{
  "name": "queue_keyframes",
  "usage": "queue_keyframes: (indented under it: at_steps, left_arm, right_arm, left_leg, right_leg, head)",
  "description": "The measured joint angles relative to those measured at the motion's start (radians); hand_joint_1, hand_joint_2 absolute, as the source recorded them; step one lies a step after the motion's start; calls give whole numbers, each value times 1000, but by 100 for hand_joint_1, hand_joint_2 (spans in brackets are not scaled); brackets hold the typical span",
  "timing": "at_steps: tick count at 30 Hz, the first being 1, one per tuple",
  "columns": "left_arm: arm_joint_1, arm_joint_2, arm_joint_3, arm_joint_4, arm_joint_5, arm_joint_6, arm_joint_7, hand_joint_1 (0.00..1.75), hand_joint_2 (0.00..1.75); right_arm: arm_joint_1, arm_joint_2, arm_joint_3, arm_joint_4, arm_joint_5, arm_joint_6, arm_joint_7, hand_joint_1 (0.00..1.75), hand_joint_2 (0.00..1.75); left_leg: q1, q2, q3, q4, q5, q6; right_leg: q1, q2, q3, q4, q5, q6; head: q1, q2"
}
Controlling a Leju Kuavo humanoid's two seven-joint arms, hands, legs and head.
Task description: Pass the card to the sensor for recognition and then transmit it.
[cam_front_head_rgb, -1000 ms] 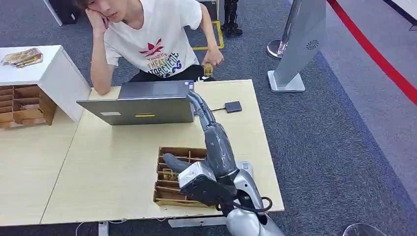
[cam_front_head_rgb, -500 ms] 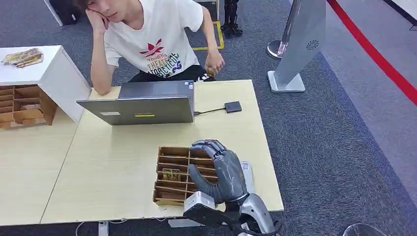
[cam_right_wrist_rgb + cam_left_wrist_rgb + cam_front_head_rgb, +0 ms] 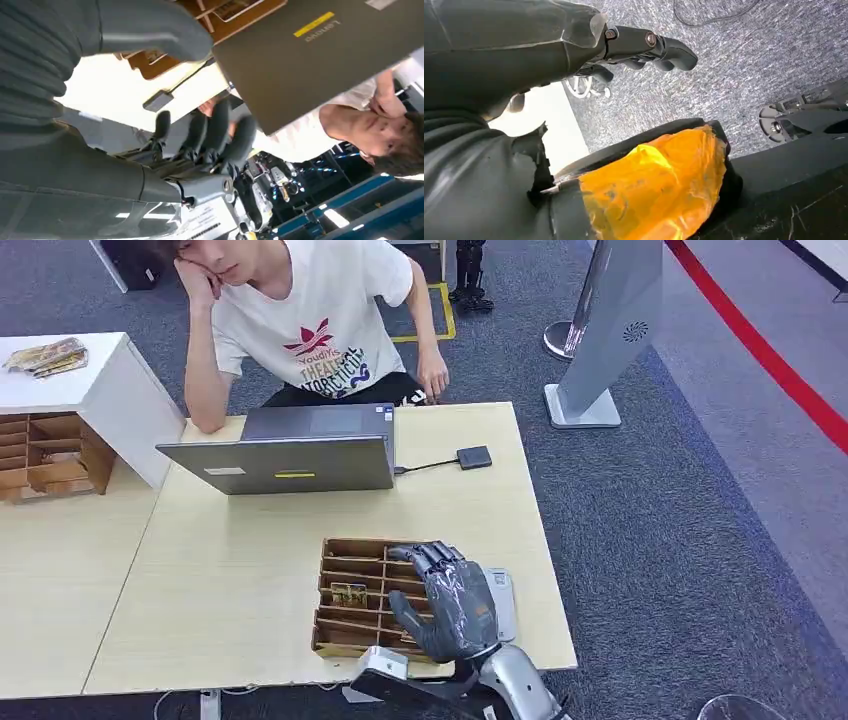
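The right robot hand [image 3: 450, 602] hangs over the right side of the brown card tray [image 3: 350, 560] on the surface [image 3: 240, 580]. Its fingers are spread apart and a bit curled, and it holds nothing. The thumb points left across the tray, and the fingers point toward the laptop [image 3: 285, 462].

A card [image 3: 348, 594] stands in one slot of the tray, just beside the robot hand's thumb. The sensor [image 3: 474, 457] is a small dark box on a wire, well apart from the tray, near the far edge of the surface.

What could go wrong? The slots are thin and the fingers are fat, so I think the robot hand could bump the tray walls and push the whole tray. It could also miss the card, since the card stands upright in its thin slot. If the pinch is weak, the card could slip out on the way to the sensor. A person [image 3: 310, 310] sits behind the laptop, so a long reach could come close to them.

The left robot hand [image 3: 644, 45] hangs down by the floor with its fingers held open, holding nothing.
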Motion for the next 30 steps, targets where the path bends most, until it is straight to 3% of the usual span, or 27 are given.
queue_keyframes:
  at_steps: [9,12,14,18,19,30]
  left_arm:
    - [-2,0,0,0,0,-3,8,0,0]
    - [-2,0,0,0,-1,-3,9,0,0]
    - [-2,0,0,0,-2,-6,10,0,0]
    - [-4,0,0,0,-8,-10,16,0,0]
    - [-4,0,0,0,-11,-11,17,0,0]
    - [-8,-2,-2,0,-17,-15,26,0,0]
  right_arm:
    - [-26,0,13,54,55,-7,26,26,175]
    - [-31,0,14,65,64,-7,31,52,175]
    - [-33,1,14,71,72,-7,35,51,175]
    - [-47,5,15,92,94,-7,53,72,175]
    - [-53,10,15,100,98,-7,55,87,175]
    - [-88,41,16,142,122,-5,74,87,175]
  left_leg:
    - [0,0,0,0,0,0]
    - [0,0,0,0,0,0]
    - [0,0,0,0,0,0]
    - [0,0,0,0,0,0]
    - [0,0,0,0,0,0]
    - [0,0,0,0,0,0]
  right_leg:
    - [0,0,0,0,0,0]
    - [0,0,0,0,0,0]
    - [0,0,0,0,0,0]
    - [0,0,0,0,0,0]
    - [0,0,0,0,0,0]
    - [0,0,0,0,0,0]
  head:
    - [0,0]
    - [0,0]
    - [0,0]
    - [0,0]
    - [0,0]
    - [0,0]
